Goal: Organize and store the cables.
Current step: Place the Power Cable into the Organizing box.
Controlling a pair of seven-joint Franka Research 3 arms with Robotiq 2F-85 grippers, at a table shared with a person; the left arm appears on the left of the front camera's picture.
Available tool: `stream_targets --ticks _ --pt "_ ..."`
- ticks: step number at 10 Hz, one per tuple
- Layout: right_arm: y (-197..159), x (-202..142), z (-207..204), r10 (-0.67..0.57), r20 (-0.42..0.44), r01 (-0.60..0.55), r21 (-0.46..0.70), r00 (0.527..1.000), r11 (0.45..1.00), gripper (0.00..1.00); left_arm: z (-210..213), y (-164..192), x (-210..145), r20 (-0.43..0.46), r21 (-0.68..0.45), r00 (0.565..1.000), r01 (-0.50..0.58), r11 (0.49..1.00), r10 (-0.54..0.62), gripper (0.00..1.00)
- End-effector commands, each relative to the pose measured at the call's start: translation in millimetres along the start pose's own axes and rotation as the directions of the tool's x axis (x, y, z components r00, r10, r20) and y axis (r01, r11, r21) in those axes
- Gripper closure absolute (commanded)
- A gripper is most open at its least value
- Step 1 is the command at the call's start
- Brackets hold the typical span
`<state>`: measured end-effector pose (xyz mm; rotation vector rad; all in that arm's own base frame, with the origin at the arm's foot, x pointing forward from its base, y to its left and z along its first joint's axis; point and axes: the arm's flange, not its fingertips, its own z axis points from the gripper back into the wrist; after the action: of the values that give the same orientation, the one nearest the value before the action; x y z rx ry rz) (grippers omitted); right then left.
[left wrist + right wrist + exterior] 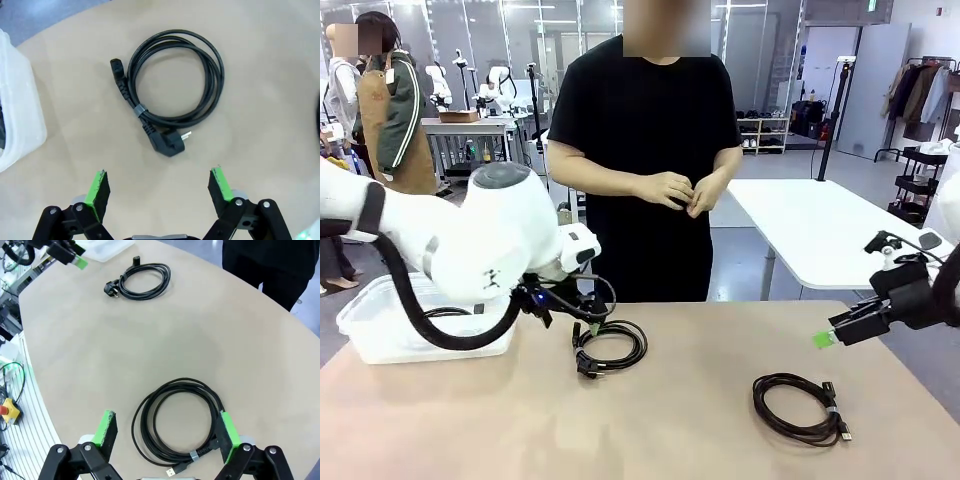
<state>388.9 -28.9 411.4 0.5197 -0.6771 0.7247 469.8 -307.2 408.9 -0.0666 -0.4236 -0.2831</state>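
Left gripper (160,182) hangs spread wide and empty over bare table (260,125), just short of the coiled power cord (218,80). A clear plastic bin (20,115) borders one side. Right gripper (166,416), equally wide and empty, hovers over the banded USB cable coil (142,432) near the table's edge.

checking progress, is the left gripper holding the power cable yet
No, the left gripper hangs open, short of the power cable, touching nothing.
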Motion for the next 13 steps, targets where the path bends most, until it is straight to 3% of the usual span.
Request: stream_targets --ticks 1,4,5,7,8,9,13 --pt "41.9 -52.9 6.8 0.050 0.044 -0.051 0.021 0.998 0.998 0.00 -34.1 -18.4 10.8 0.006 0.043 0.995 -0.101 0.994 0.101 0.00" --pt "60.8 -80.8 7.8 0.079 0.091 -0.085 0.066 0.993 0.994 0.00 -67.1 -19.4 13.8 0.006 0.035 0.984 -0.177 0.984 0.177 0.00" --pt "-7.9 -10.0 10.9 0.021 0.033 -0.022 0.017 0.999 1.000 0.00 -75.5 -20.3 16.6 0.012 0.057 0.978 -0.207 0.977 0.206 0.00" --pt "-7.9 -10.0 10.9 0.021 0.033 -0.022 0.017 0.999 1.000 0.00 -84.1 -19.8 23.9 -0.001 0.036 0.966 -0.257 0.966 0.257 0.00" --pt "-7.9 -10.0 10.9 0.021 0.033 -0.022 0.017 0.999 1.000 0.00 -75.9 -15.7 24.1 0.023 0.015 0.987 -0.158 0.987 0.158 0.00" --pt "-7.9 -10.0 10.9 0.021 0.033 -0.022 0.017 0.999 1.000 0.00 -77.5 -11.3 17.3 -0.029 0.045 0.974 -0.223 0.974 0.225 0.00" --pt "-7.9 -10.0 10.9 0.021 0.033 -0.022 0.017 0.999 1.000 0.00 -79.0 -11.1 19.7 -0.022 0.041 0.975 -0.219 0.975 0.220 0.00"
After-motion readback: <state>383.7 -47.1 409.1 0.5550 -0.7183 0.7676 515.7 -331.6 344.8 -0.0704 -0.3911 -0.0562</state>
